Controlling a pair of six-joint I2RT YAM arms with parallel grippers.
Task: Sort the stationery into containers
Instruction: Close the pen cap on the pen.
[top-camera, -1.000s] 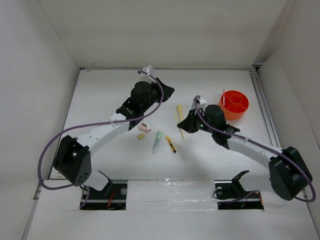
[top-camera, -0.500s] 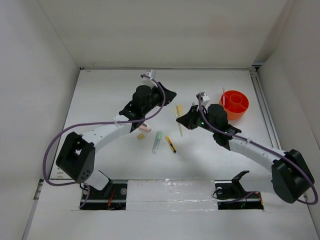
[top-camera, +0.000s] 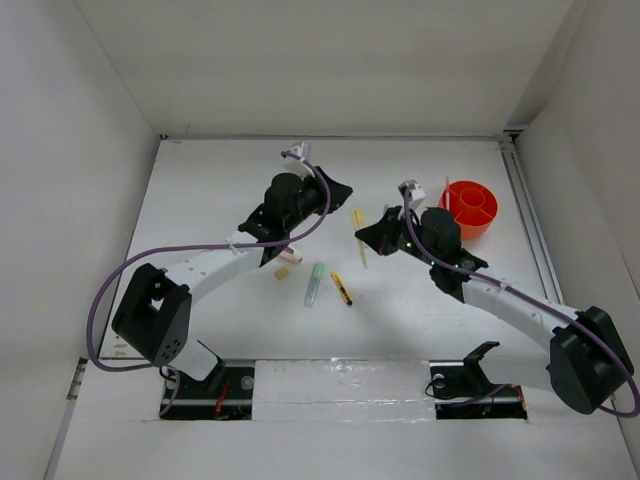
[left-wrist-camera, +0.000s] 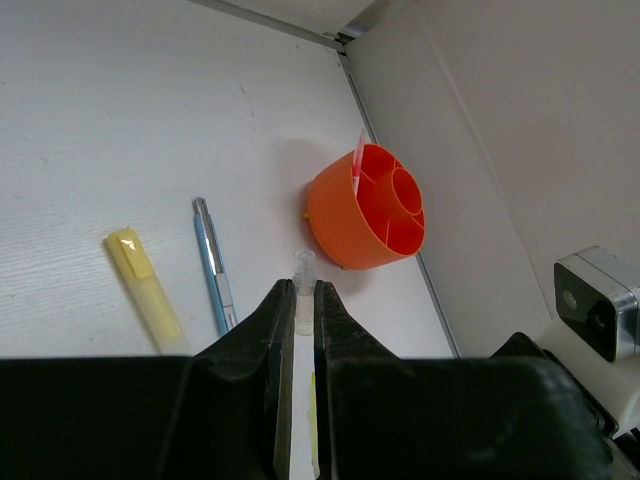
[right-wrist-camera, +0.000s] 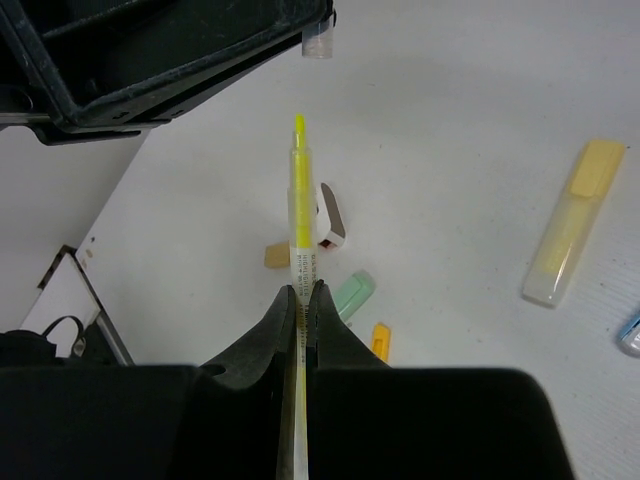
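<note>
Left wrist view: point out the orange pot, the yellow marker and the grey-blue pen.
orange pot (left-wrist-camera: 335, 220), left wrist view, on its outer wall.
yellow marker (left-wrist-camera: 150, 298), left wrist view, middle of the body.
grey-blue pen (left-wrist-camera: 213, 267), left wrist view, middle of the barrel.

Beside the round bright orange plastic pot (left-wrist-camera: 340, 225), the slim grey-blue pen (left-wrist-camera: 213, 265) and flat yellow marker (left-wrist-camera: 145, 290) lose their near ends behind the black left gripper (left-wrist-camera: 304, 292), whose fingers (left-wrist-camera: 272, 325) hold a small clear pen (left-wrist-camera: 304, 268) cap.
</note>
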